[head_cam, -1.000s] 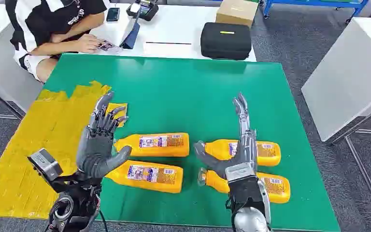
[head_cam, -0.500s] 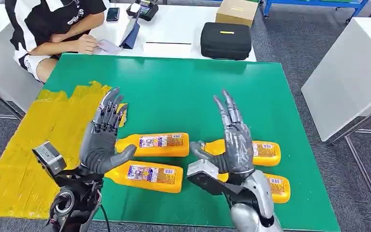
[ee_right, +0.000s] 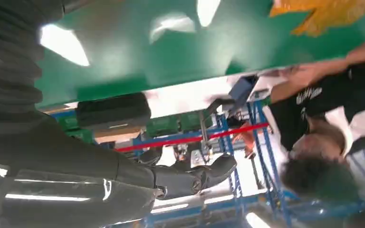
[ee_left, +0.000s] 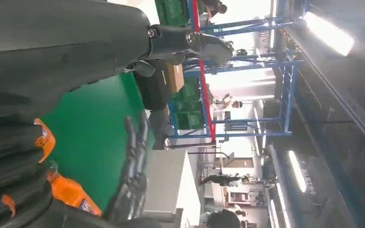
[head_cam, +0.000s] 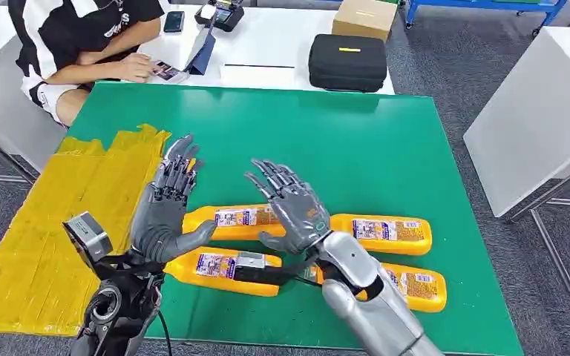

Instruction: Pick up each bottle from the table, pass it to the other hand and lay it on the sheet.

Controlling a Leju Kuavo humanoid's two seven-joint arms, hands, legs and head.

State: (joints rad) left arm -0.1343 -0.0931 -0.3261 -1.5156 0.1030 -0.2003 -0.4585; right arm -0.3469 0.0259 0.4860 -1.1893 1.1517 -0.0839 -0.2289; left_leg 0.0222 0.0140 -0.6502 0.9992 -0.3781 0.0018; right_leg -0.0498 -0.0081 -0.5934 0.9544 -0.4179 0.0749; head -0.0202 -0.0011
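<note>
— How far along is this looking?

— Barely begun, I'd judge. Four bottles are lying on the green table: the far left bottle, the near left bottle, the far right bottle and the near right bottle. The yellow sheet is carrying none of them.

— And the hands?

— The left hand is hovering upright at the far left bottle's cap end, fingers spread wide, gripping nothing. The right hand is reaching across above the middle of the row, fingers fanned apart too — nothing in it.

— So what is left?

— Everything, it seems: each pick, each handover, each laying down. A person is sitting at the white desk beyond, busy with their own things.
</note>
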